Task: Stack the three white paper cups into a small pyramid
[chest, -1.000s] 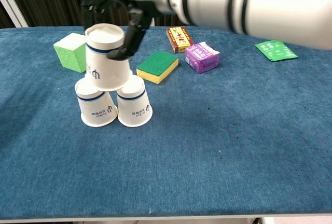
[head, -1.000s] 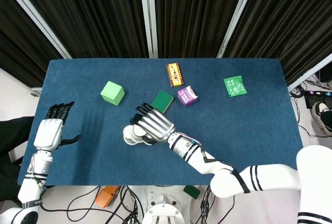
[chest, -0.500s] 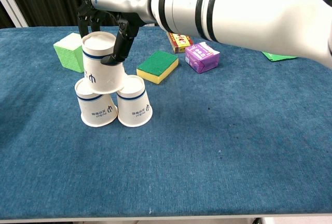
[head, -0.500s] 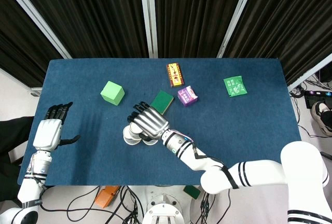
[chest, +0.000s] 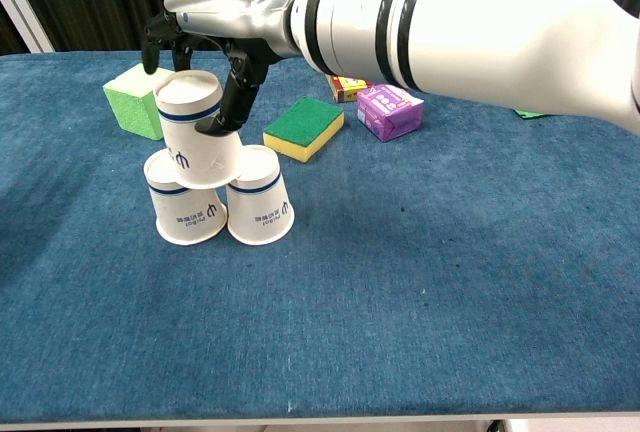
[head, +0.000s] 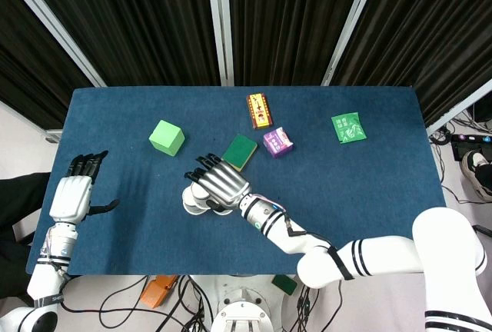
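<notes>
Two white paper cups (chest: 185,207) (chest: 260,200) stand upside down side by side on the blue table. A third cup (chest: 195,130) sits tilted on top of them, across the pair. My right hand (chest: 215,27) reaches over this top cup, thumb against its near side and fingers over its far rim. In the head view my right hand (head: 219,182) covers most of the cups (head: 194,203). My left hand (head: 74,195) holds nothing and hangs at the table's left edge, fingers apart.
A green cube (chest: 135,100) stands just behind the stack. A green sponge (chest: 303,128), a purple packet (chest: 390,110) and an orange box (head: 260,110) lie behind and to the right. A green sachet (head: 348,127) lies far right on the blue table (head: 369,194).
My right hand has lowered the top cup onto the two base cups, and its fingers have spread a little. The left hand has not moved.
</notes>
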Action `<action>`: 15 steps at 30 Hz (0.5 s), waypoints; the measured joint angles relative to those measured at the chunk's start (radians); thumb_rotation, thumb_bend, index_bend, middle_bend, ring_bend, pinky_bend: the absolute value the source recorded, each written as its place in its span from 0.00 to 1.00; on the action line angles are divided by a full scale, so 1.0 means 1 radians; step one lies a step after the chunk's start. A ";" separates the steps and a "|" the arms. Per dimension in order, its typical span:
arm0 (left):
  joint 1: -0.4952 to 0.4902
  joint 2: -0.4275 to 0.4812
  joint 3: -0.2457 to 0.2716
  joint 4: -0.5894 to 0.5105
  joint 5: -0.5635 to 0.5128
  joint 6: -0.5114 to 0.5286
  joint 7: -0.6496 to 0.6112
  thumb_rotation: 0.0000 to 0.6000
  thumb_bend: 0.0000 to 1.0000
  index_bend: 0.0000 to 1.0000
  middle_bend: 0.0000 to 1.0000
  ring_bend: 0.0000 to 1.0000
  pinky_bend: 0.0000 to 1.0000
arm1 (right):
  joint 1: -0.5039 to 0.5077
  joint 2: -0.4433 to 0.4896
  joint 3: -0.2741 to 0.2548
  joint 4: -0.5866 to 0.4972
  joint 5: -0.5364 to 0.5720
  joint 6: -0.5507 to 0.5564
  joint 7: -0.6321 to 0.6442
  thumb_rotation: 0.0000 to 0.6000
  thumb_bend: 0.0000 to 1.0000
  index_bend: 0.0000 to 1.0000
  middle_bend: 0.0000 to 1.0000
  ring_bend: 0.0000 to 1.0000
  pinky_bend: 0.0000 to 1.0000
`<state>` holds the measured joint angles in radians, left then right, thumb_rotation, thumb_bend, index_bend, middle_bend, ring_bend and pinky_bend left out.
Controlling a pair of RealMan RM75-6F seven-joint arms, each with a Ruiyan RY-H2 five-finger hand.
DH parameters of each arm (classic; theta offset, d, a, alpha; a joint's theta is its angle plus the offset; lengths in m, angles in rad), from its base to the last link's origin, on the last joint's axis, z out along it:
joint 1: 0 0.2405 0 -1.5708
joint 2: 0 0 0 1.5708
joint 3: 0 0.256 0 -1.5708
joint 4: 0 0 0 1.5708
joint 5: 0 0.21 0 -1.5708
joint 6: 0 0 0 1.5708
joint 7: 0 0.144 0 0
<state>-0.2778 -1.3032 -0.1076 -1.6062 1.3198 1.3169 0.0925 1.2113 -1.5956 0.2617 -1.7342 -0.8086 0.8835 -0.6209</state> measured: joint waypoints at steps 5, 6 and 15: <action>-0.001 -0.001 -0.003 0.001 0.001 0.000 0.000 1.00 0.15 0.00 0.10 0.07 0.05 | 0.004 0.009 -0.007 -0.018 -0.003 0.015 -0.006 1.00 0.48 0.11 0.25 0.09 0.12; -0.001 0.000 -0.004 0.001 0.002 0.001 0.000 1.00 0.15 0.00 0.10 0.07 0.05 | 0.004 0.013 -0.008 -0.024 -0.003 0.018 -0.006 1.00 0.48 0.08 0.23 0.08 0.11; 0.010 0.034 -0.010 0.011 0.000 0.014 -0.009 1.00 0.15 0.00 0.10 0.07 0.04 | -0.097 0.166 -0.027 -0.164 -0.106 0.171 0.010 1.00 0.48 0.00 0.15 0.01 0.08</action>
<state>-0.2679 -1.2693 -0.1177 -1.5951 1.3199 1.3308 0.0836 1.1143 -1.4298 0.2342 -1.8978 -0.9147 1.0542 -0.6107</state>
